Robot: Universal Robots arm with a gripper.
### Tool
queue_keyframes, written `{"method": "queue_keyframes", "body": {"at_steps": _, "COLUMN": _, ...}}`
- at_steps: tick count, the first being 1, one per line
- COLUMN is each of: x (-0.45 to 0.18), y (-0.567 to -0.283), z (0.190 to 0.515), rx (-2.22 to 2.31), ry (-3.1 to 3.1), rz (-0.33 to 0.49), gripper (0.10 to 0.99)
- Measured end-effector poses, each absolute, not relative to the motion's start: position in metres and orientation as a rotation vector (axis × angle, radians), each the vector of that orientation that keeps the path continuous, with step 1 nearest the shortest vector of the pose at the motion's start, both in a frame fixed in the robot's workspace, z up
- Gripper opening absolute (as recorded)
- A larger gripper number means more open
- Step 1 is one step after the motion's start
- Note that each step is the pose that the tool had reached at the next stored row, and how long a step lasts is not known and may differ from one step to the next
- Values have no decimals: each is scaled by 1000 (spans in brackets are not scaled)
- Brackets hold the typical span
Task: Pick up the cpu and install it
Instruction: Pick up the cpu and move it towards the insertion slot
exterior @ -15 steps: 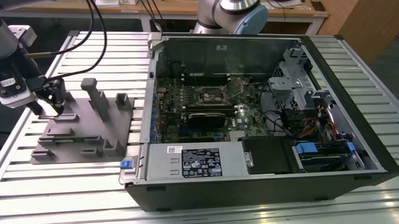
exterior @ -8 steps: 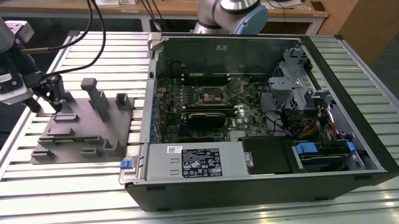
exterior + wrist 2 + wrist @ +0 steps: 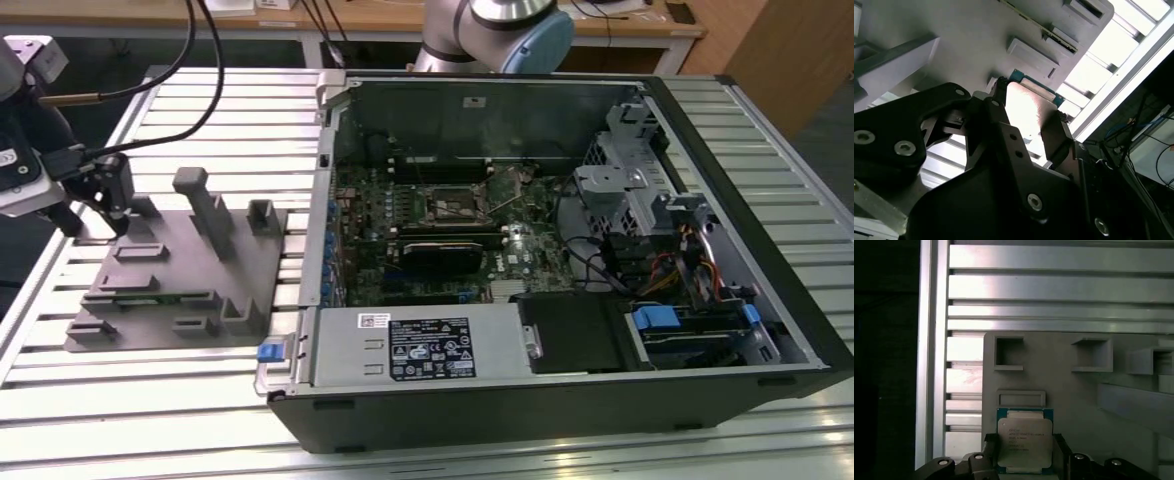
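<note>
In both wrist views the cpu (image 3: pixel 1025 442) (image 3: pixel 1026 110) is a small square chip with a pale silvery top and a green rim. It is lifted clear of the grey fixture plate (image 3: pixel 1079 395). My gripper (image 3: pixel 1025 439) (image 3: pixel 1030 99) has one black finger (image 3: pixel 992 447) against each of two opposite edges, shut on the chip. In the exterior view the gripper (image 3: pixel 118 205) is low over the far corner of the fixture plate (image 3: pixel 174 275), at the exterior view's left.
The open computer case (image 3: pixel 747 330) lies on the slatted aluminium table (image 3: pixel 134 400) at the exterior view's right, its motherboard socket (image 3: pixel 447 205) exposed. Upright grey posts (image 3: pixel 200 200) stand on the fixture. Black cables (image 3: pixel 200 60) run to my wrist.
</note>
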State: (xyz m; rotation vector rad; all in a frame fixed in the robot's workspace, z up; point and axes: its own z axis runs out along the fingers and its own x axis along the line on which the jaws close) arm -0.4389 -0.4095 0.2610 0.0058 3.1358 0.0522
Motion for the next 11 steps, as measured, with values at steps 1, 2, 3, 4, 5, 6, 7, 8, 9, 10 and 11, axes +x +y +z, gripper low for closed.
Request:
{"method": "queue_keyframes", "body": {"at_steps": 1, "x": -439, "y": -409, "z": 262, "rx": 6, "ry": 3136, "rz": 52, "gripper": 529}}
{"method": "queue_keyframes", "body": {"at_steps": 2, "x": -439, "y": -409, "z": 263, "rx": 6, "ry": 3136, "rz": 52, "gripper": 529}}
{"method": "queue_keyframes", "body": {"at_steps": 3, "x": -439, "y": -410, "z": 264, "rx": 6, "ry": 3136, "rz": 52, "gripper": 529}}
{"method": "queue_keyframes", "body": {"at_steps": 4, "x": -439, "y": -409, "z": 265, "rx": 6, "ry": 3136, "rz": 52, "gripper": 529}}
{"method": "queue_keyframes", "body": {"at_steps": 5, "x": -439, "y": -410, "z": 265, "rx": 6, "ry": 3136, "rz": 52, "gripper": 529}}
{"method": "queue_keyframes", "body": {"at_steps": 6, "x": -439, "y": -409, "z": 266, "rx": 6, "ry": 3136, "rz": 52, "gripper": 529}}
{"method": "queue_keyframes", "body": {"at_steps": 7, "x": -439, "y": -410, "z": 267, "rx": 6, "ry": 3136, "rz": 52, "gripper": 529}}
{"method": "queue_keyframes", "body": {"at_steps": 8, "x": -439, "y": -410, "z": 268, "rx": 6, "ry": 3136, "rz": 52, "gripper": 529}}
{"method": "queue_keyframes", "body": {"at_steps": 9, "x": -439, "y": -410, "z": 269, "rx": 6, "ry": 3136, "rz": 52, "gripper": 529}}
{"method": "queue_keyframes", "body": {"at_steps": 10, "x": -439, "y": -410, "z": 270, "rx": 6, "ry": 3136, "rz": 52, "gripper": 529}}
{"method": "queue_keyframes", "body": {"at_steps": 11, "x": -439, "y": -410, "z": 271, "rx": 6, "ry": 3136, "rz": 52, "gripper": 529}}
